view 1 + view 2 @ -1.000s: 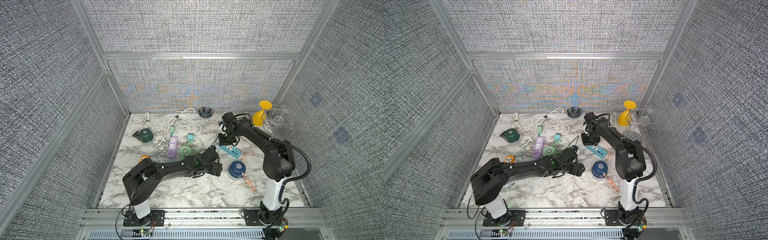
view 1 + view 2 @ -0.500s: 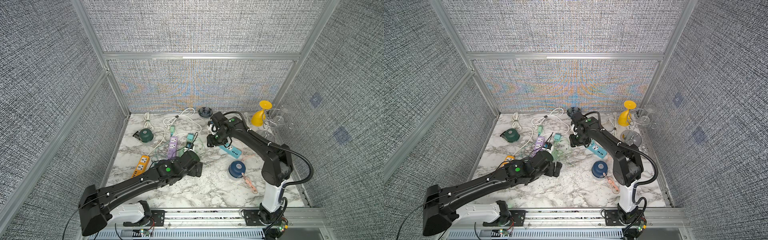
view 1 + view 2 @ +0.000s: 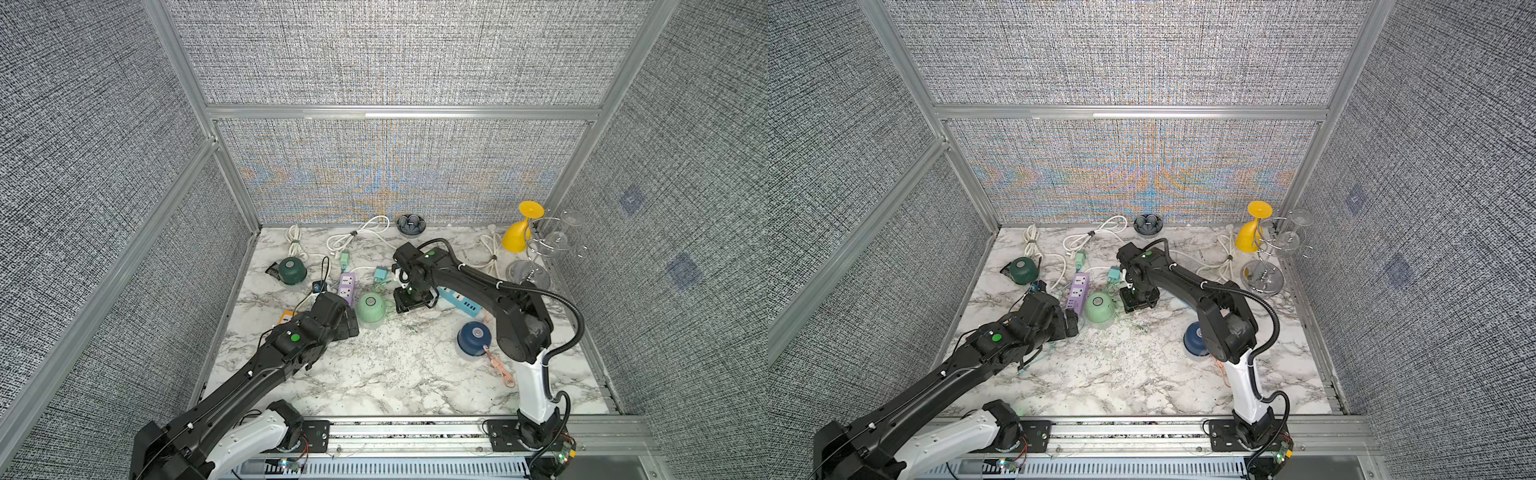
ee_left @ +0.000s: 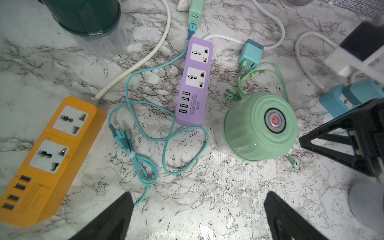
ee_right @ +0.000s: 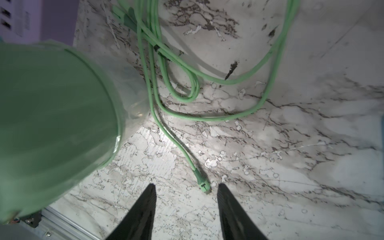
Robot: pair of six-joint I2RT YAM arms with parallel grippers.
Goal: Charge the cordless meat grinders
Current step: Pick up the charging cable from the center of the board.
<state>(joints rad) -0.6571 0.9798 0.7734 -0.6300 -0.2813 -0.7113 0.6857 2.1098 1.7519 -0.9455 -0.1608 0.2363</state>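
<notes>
The mint green grinder [image 3: 371, 307] stands upright mid-table between my two grippers. My left gripper [image 4: 197, 197] is open just left of it in both top views, with bare marble between the fingers. Close on its right, my right gripper [image 5: 186, 187] points down at the table, open and holding nothing. The plug of a light green cable [image 5: 202, 184] lies on the marble just beyond its fingertips. The dark green grinder [image 3: 292, 270] sits at the back left. Near the right arm's base stands the navy blue grinder [image 3: 473, 336].
A purple power strip [image 4: 194, 83], an orange one [image 4: 45, 155] and a blue one [image 3: 459, 301] lie around the mint grinder. A teal cable [image 4: 145, 133] loops between the purple and orange strips. White cords, a petal dish [image 3: 410, 224] and a yellow glass [image 3: 519, 237] are at the back.
My left arm has drawn back from right of the mint grinder to its left, jaws wider. My right gripper has moved from the blue strip down beside the mint grinder.
</notes>
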